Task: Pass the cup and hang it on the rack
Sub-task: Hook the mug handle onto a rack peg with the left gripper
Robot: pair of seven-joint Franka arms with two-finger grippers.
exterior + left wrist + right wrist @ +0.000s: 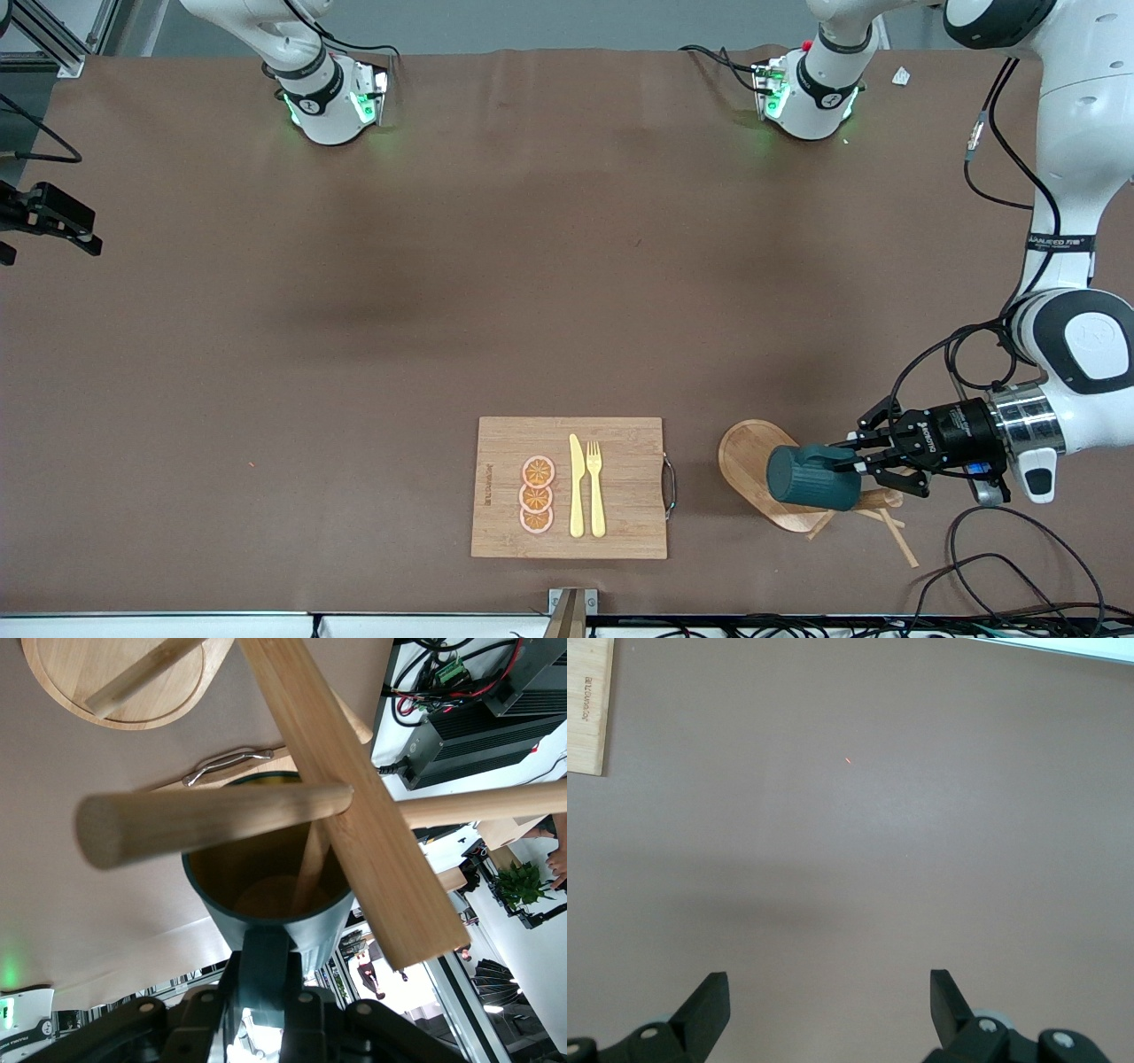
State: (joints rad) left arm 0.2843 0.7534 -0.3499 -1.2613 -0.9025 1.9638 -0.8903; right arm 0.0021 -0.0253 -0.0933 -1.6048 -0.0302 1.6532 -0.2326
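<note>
The dark teal cup lies on its side in the air at the wooden rack, which stands near the front camera at the left arm's end of the table. My left gripper is shut on the cup's handle. In the left wrist view the gripper clamps the handle, and the cup shows its yellow inside. A round peg crosses just in front of the cup's mouth, and a thin peg reaches into it. My right gripper is open and empty over bare table.
A bamboo cutting board lies beside the rack toward the right arm's end, with a yellow knife, a fork and three orange slices on it. Cables lie near the rack.
</note>
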